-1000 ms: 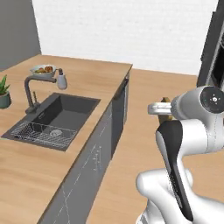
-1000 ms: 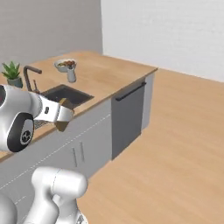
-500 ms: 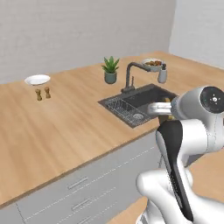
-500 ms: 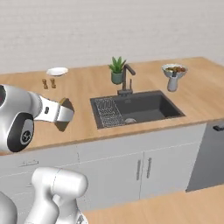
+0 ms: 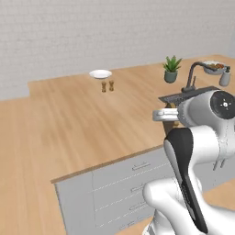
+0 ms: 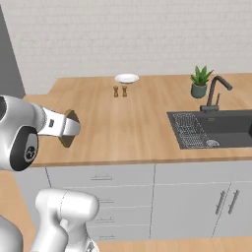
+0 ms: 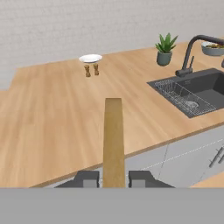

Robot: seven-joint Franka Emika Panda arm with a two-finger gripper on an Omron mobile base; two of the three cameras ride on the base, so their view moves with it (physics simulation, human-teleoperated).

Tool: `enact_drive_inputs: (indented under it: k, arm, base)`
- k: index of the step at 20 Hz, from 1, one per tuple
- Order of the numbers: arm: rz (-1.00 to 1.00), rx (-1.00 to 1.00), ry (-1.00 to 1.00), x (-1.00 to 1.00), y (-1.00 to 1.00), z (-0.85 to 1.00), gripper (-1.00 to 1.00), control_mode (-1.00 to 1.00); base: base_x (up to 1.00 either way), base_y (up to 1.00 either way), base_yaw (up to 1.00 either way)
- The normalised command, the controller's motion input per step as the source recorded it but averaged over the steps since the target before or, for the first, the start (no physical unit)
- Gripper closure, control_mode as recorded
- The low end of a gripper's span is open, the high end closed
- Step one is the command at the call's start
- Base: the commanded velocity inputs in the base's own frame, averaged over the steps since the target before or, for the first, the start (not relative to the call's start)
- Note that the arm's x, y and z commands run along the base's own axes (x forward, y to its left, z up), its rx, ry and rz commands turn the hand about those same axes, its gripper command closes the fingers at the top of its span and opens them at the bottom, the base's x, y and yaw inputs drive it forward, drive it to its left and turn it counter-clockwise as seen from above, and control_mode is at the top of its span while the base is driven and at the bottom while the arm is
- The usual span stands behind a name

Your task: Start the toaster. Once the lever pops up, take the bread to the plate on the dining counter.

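Wood counter, matt finishes
Dining counter [image 7: 52, 118] light wood, smooth matt grain; bread [image 7: 113, 144] dull brown, smooth; plate [image 7: 90, 58] plain white, ceramic look; sink [image 7: 197, 89] dark matt; cabinet fronts [image 6: 147, 197] flat grey.
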Motion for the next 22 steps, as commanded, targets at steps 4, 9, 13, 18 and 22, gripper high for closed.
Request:
enact_drive_inputs:
  k: [4, 9, 13, 18, 22]
  arm:
    - [0.00, 0.00, 0.00, 0.00, 0.00, 0.00, 1.00, 1.00]
    - [0.00, 0.00, 0.00, 0.00, 0.00, 0.00, 1.00, 1.00]
    - [0.00, 0.00, 0.00, 0.00, 0.00, 0.00, 1.00, 1.00]
    - [0.00, 0.00, 0.00, 0.00, 0.00, 0.00, 1.00, 1.00]
    - [0.00, 0.00, 0.00, 0.00, 0.00, 0.00, 1.00, 1.00]
  base:
    - [-0.03, 1.00, 0.06]
    - [0.00, 1.00, 0.04]
    - [0.00, 1.00, 0.04]
    - [0.25, 1.00, 0.03]
    - [0.82, 1.00, 0.02]
